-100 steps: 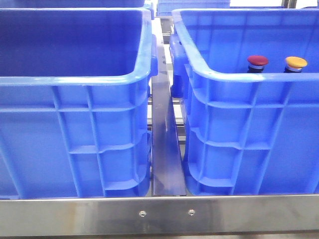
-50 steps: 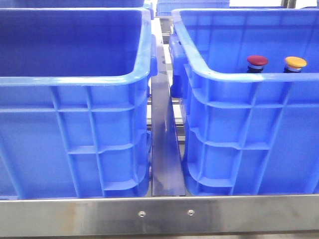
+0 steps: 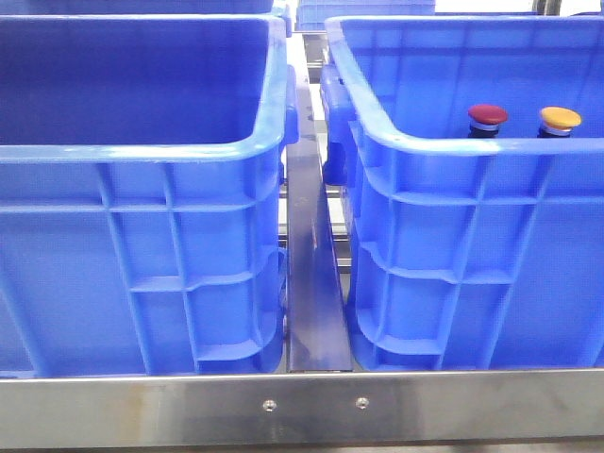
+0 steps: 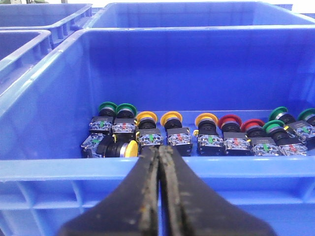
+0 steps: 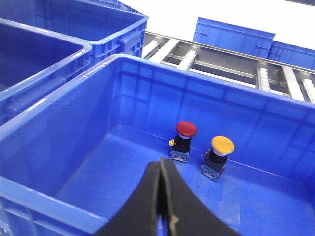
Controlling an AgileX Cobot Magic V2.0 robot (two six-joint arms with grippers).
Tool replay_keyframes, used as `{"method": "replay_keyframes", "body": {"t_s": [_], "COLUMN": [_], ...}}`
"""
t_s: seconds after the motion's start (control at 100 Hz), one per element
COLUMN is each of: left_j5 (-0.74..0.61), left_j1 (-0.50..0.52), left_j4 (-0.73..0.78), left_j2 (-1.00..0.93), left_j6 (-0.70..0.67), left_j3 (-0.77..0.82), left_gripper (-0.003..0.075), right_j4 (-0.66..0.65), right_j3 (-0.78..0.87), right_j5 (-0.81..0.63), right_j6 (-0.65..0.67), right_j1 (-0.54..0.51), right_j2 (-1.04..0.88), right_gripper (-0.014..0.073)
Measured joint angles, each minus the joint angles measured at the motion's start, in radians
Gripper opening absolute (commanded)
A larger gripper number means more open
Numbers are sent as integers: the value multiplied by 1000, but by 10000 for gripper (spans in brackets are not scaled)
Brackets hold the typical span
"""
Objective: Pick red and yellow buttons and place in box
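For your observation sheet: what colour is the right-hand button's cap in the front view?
Yellow-orange cap; clearest in the right wrist view.

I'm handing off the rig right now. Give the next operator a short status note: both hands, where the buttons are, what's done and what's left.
Left hand: shut, empty, above the near rim of the supply crate, which holds many green, yellow and red buttons.
Right hand: shut, empty, over the box.
Red button and yellow button stand upright, side by side and apart, on the box floor.
Done: both buttons appear placed.
Left: probably nothing, unless another pair is wanted; confirm and retract.
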Motion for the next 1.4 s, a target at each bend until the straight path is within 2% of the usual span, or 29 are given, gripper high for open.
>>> {"method": "replay_keyframes", "body": {"t_s": [0.92, 1.1, 1.22, 1.29, 1.4], "left_j5": [0, 0, 0, 0, 0], "left_j1": [0, 0, 0, 0, 0], "left_j4": [0, 0, 0, 0, 0], "left_j2": [0, 0, 0, 0, 0], "left_j6": [0, 0, 0, 0, 0], "left_j3": [0, 0, 0, 0, 0], "left_gripper": [-20, -20, -20, -20, -20], "right_j4": [0, -41, -202, -368, -678], "right_j3": [0, 0, 0, 0, 11], "right_j5": [2, -92, -167, -201, -253], "right_j6": [-2, 6, 147, 327, 693], "right_j1": [0, 0, 8, 13, 13], "right_j2": [0, 0, 0, 0, -4], "right_gripper": [-102, -102, -102, -102, -102]}}
